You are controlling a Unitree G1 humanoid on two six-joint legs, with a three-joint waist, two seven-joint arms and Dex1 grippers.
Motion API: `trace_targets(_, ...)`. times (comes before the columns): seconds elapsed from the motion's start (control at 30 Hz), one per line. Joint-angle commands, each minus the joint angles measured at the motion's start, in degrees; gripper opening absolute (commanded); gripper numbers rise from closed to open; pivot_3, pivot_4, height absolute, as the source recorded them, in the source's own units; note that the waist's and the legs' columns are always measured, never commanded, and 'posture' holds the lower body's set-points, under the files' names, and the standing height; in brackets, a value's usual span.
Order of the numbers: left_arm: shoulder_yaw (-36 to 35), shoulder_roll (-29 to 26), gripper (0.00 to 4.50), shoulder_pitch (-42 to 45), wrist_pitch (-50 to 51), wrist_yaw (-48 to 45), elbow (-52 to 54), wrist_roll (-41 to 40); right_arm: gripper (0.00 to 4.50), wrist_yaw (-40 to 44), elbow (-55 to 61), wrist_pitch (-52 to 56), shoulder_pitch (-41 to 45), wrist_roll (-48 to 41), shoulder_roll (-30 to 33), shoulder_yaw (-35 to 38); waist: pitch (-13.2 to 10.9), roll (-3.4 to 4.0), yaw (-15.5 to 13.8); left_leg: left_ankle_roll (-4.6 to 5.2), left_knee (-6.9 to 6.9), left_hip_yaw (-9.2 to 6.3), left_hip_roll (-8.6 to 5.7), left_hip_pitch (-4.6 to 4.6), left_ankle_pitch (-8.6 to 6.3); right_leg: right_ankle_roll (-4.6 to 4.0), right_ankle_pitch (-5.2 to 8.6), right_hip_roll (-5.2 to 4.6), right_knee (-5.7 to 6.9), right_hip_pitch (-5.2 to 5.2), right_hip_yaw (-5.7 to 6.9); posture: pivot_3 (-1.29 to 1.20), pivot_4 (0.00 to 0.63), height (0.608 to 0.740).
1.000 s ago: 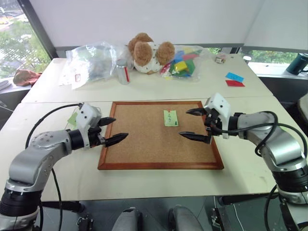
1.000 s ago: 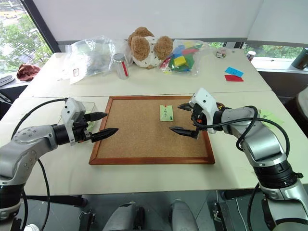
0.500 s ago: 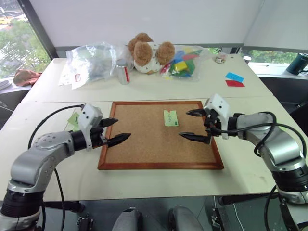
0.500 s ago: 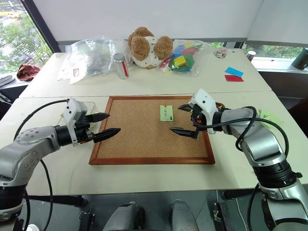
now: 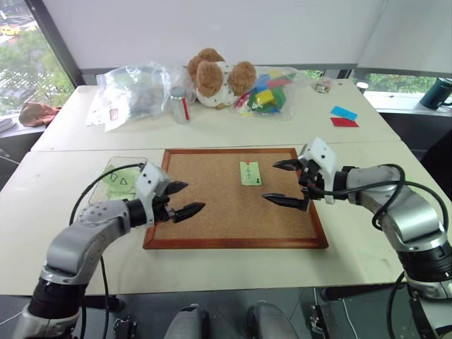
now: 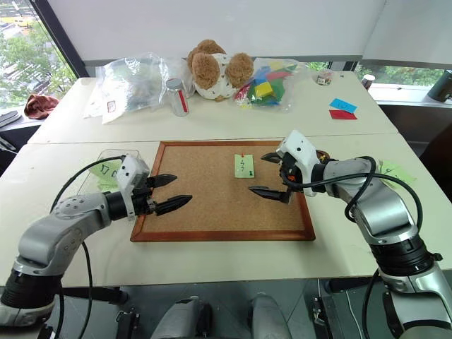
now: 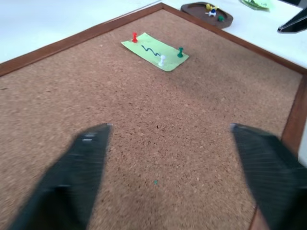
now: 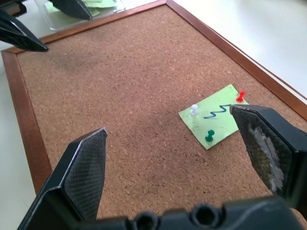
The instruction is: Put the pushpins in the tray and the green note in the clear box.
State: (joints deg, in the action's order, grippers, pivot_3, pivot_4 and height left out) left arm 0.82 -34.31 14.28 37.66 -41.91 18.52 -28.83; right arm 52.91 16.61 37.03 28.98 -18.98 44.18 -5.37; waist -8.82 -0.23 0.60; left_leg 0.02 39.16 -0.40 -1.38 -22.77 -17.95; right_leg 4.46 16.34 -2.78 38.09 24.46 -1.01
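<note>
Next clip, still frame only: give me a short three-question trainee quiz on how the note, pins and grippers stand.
1. How many pushpins hold the green note to the cork board?
2. True or false: the right gripper is shut on the red pin.
3. Which lies nearer the left gripper: A, the clear box, or B, the tray?

Key
1. Three: red, white and green.
2. False. Its fingers are open above the board, holding nothing.
3. A. The clear box sits by the board's left edge; the tray lies beyond the right edge.
</note>
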Motion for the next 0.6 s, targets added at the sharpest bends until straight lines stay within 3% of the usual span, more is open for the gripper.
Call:
trace_targets(0.03,2.86,1.95,1.97,0.75,-3.91,0.89,-1.31,3.55,4.50,-1.22,0.53,0.00,2.09,0.02,-1.56,-0.10,0.00,0.00,0.00,0.00,0.00,0.00,0.00,0.00,0.00,0.00,0.00,0.00,0.00,0.00,0.00,0.00,0.150,0.740)
trace_targets(0.17,5.62,5.50,0.03,1.55,-6.70,1.86,-5.31,6.69,4.50,-3.53,-3.32,1.46,4.50,1.81,-4.31,-2.22,0.00,0.00,0.01,0.00,0.01,0.00,0.00,0.00,0.00,0.00,0.00,0.00,0.01,0.00,0.01,0.00,0.150,0.740)
trace_targets(0.4,8.51,8.18,0.03,0.05,-11.75,3.33,-11.55,12.57,4.50,-13.95,-18.32,5.59,13.74,7.91,-15.11,-5.86,0.01,0.02,0.23,-0.33,-0.02,0.01,0.00,0.04,0.19,0.00,0.00,0.03,0.06,0.03,0.00,0.00,0.150,0.740)
trace_targets(0.6,8.29,8.75,0.03,-1.13,-14.26,3.84,-14.47,14.19,4.50,-17.95,-36.96,0.46,22.13,11.41,-22.68,-5.77,0.04,0.03,0.24,-0.36,0.00,0.02,-0.01,0.09,0.21,0.00,0.00,0.02,0.06,-0.04,0.00,0.00,0.150,0.740)
